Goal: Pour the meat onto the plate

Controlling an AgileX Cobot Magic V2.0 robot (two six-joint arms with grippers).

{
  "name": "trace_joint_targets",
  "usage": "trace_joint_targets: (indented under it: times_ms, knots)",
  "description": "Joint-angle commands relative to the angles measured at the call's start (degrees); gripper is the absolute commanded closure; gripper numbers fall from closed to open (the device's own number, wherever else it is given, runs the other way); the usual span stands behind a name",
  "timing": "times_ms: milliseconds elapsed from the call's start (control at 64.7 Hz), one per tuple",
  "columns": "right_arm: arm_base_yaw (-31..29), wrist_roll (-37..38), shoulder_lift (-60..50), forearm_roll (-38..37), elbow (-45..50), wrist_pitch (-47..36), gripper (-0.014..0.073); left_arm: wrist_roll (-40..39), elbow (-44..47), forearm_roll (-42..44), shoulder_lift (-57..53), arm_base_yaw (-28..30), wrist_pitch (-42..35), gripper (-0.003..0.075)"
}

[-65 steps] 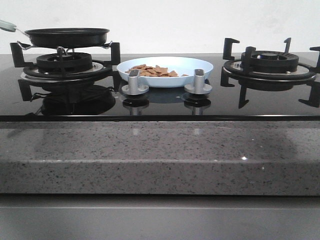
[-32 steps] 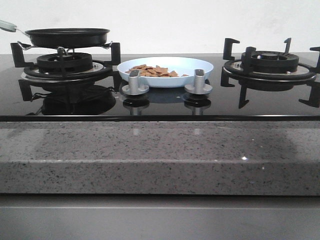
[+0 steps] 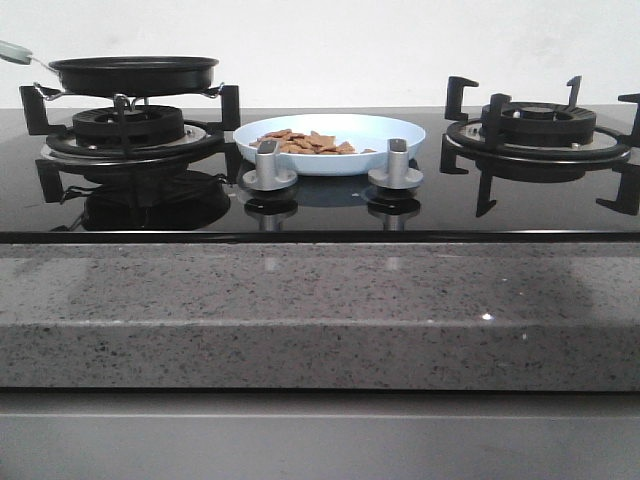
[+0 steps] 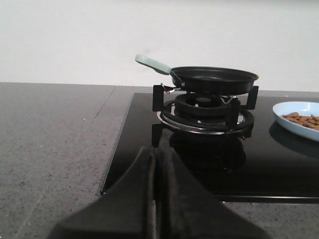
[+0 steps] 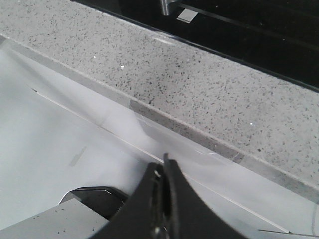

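Observation:
The pale blue plate (image 3: 330, 142) rests on the black glass hob between the two burners, behind the two knobs. A heap of reddish-brown meat (image 3: 305, 142) slices lies on its left half. In the left wrist view the plate (image 4: 297, 118) and meat (image 4: 303, 119) show at one edge. The black frying pan (image 3: 134, 73) with a pale green handle sits on the left burner (image 3: 130, 128); I cannot see inside it. My left gripper (image 4: 158, 150) is shut and empty, back from the hob's front corner. My right gripper (image 5: 164, 162) is shut and empty, low in front of the counter edge. Neither gripper shows in the front view.
Two silver knobs (image 3: 270, 166) (image 3: 394, 164) stand in front of the plate. The right burner (image 3: 540, 125) has bare pan supports. A speckled grey stone counter (image 3: 320, 310) runs along the front, with a pale cabinet face (image 5: 60, 144) below it.

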Motion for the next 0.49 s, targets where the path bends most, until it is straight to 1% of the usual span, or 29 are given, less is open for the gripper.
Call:
trace_joint_targets:
  times_ms: [0,108,479]
  knots:
    - [-0.06,-0.37,0.07,1.4,-1.49,-3.11,0.0713,-0.53,0.31,-0.45,-0.98,-0.11,-6.66,0.0741]
    - [-0.06,-0.37,0.07,1.4,-1.49,-3.11,0.0713,-0.53,0.31,-0.45,-0.98,-0.11,-8.02,0.0741]
    - [-0.06,-0.37,0.07,1.4,-1.49,-3.11,0.0713,-0.53,0.31,-0.45,-0.88,0.0,-7.91,0.0741]
